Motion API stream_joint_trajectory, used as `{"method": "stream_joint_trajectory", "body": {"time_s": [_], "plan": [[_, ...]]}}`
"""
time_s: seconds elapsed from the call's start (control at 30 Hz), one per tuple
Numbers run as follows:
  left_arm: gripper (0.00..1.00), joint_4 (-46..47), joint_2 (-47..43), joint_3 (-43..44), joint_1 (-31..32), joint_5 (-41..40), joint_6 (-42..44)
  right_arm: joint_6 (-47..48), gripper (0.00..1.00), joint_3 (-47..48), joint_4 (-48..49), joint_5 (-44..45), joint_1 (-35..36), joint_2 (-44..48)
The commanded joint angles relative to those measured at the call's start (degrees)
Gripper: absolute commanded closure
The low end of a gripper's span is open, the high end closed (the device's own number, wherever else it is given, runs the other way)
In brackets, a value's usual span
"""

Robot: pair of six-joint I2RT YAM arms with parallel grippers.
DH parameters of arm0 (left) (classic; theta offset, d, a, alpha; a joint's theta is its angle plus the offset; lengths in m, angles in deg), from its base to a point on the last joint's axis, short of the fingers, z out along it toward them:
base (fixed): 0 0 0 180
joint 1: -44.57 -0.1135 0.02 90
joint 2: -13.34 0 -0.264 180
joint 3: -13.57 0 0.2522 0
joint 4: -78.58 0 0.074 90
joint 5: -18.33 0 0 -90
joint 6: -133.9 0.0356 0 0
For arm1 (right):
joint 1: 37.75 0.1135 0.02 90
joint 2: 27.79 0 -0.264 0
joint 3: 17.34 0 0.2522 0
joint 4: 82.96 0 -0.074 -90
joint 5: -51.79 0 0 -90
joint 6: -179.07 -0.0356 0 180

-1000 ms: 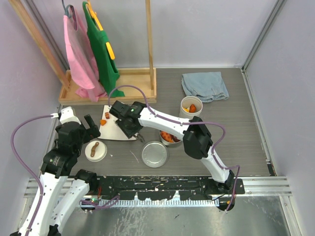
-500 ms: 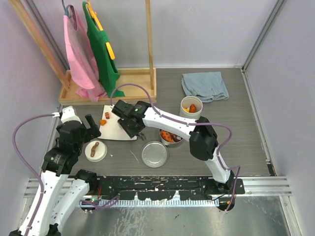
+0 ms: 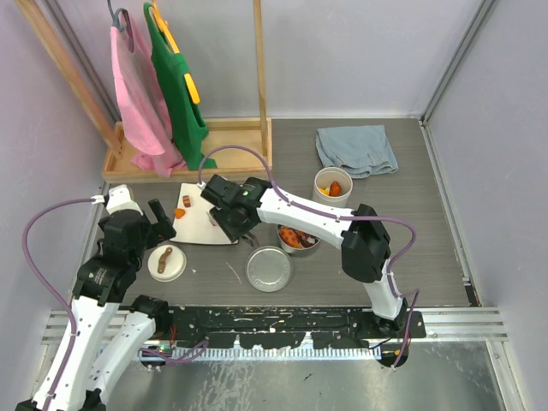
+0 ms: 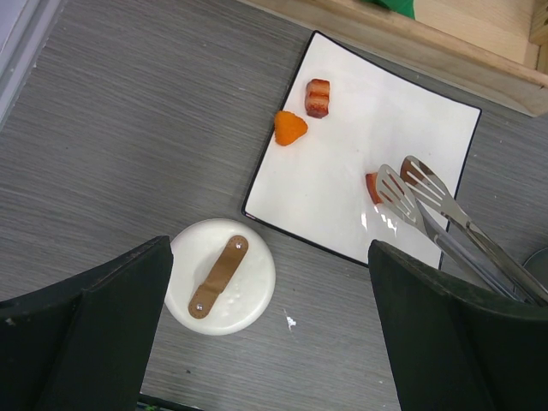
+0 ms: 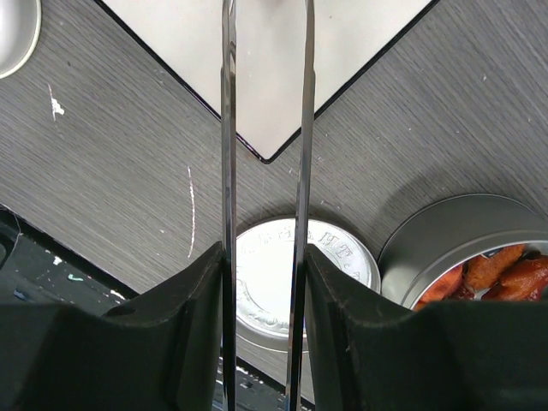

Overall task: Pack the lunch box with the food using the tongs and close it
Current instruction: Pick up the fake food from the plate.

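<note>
Tongs (image 4: 424, 180), clamped in the right gripper (image 5: 263, 274), extend over the white plate (image 4: 342, 128). Tips are slightly spread, with one just beside a red food piece (image 4: 372, 187).

The right arm (image 3: 300, 214) has shifted slightly rightward, carrying the tongs (image 4: 437, 210) across the plate (image 4: 342, 154)

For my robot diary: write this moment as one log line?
right fingers: gripping long grey metal tongs | tongs tips: beside red food piece on white square plate | left fingers: open
</note>
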Motion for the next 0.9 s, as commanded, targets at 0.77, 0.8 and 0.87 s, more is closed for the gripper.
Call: {"method": "stream_joint_trajectory", "body": {"time_s": [0.77,0.8,0.87], "plan": [[0.02,1.8,-0.3,-0.1,-0.3,-0.5,-0.2,-0.3,0.50,0.3,2.8,-0.9,-0.1,2.2],[0.02,1.9,-0.3,-0.1,-0.2,-0.4,-0.2,-0.2,0.50,0.7,2.4,-0.7,-0.1,1.7],[0.02,1.9,-0.2,-0.1,-0.2,-0.4,-0.2,0.0,0.48,1.2,2.0,-0.3,-0.1,1.1]]}}
